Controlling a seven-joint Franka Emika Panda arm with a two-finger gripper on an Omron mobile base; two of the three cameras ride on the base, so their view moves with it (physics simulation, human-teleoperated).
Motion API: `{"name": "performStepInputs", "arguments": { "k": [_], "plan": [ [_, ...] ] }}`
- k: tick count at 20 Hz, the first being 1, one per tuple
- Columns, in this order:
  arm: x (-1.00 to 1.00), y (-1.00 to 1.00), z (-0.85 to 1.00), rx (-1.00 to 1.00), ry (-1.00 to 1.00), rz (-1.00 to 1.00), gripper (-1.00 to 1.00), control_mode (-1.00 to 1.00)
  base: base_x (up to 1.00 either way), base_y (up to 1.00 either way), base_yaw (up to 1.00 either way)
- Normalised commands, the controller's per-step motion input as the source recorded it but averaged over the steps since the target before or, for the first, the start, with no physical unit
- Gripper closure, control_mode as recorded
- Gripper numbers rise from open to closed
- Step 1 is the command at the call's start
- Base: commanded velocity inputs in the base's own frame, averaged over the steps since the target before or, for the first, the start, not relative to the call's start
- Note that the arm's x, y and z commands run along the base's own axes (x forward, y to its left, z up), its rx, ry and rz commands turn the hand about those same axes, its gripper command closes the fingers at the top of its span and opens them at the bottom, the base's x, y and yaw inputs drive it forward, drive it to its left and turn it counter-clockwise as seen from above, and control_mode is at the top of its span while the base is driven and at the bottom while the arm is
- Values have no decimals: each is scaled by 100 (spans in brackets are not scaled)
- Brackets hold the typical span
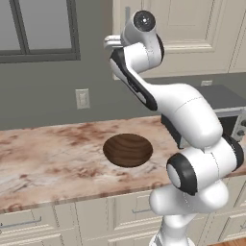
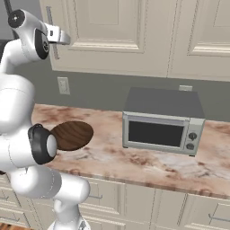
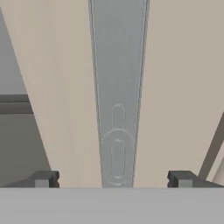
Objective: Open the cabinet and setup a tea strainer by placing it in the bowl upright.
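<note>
The cream cabinet [image 2: 108,31] hangs closed above the counter. Its long grey bar handle [image 3: 119,87] runs straight up the middle of the hand view. My gripper [image 3: 113,178] is open, with one fingertip [image 3: 43,178] on each side of the handle and clear gaps between. From the base, the gripper [image 2: 66,38] is raised to the door's left edge, and it also appears as the gripper [image 1: 108,42] at the top of the arm. The dark wooden bowl [image 1: 128,150] sits on the counter below, holding nothing. The tea strainer is hidden.
A grey microwave [image 2: 161,128] stands on the marble counter [image 2: 148,164] to the right of the bowl [image 2: 72,134]. A wall outlet [image 1: 82,98] and a dark window frame [image 1: 38,29] lie to the left. Cream drawers [image 1: 29,223] run under the counter.
</note>
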Motion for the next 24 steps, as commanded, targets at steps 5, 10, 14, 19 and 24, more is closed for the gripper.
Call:
{"name": "performStepInputs", "arguments": {
  "k": [5,10,14,19,24],
  "plan": [
    [24,0,0,0,0,2,100,-100,0,0,0],
    [25,0,0,0,0,0,100,-100,0,0,0],
    [34,0,-12,-5,-3,0,100,-100,0,0,0],
    [35,0,-32,-17,-4,0,100,-100,0,0,0],
    [29,0,-25,-10,-2,0,100,-100,0,0,0]
  ]
}}
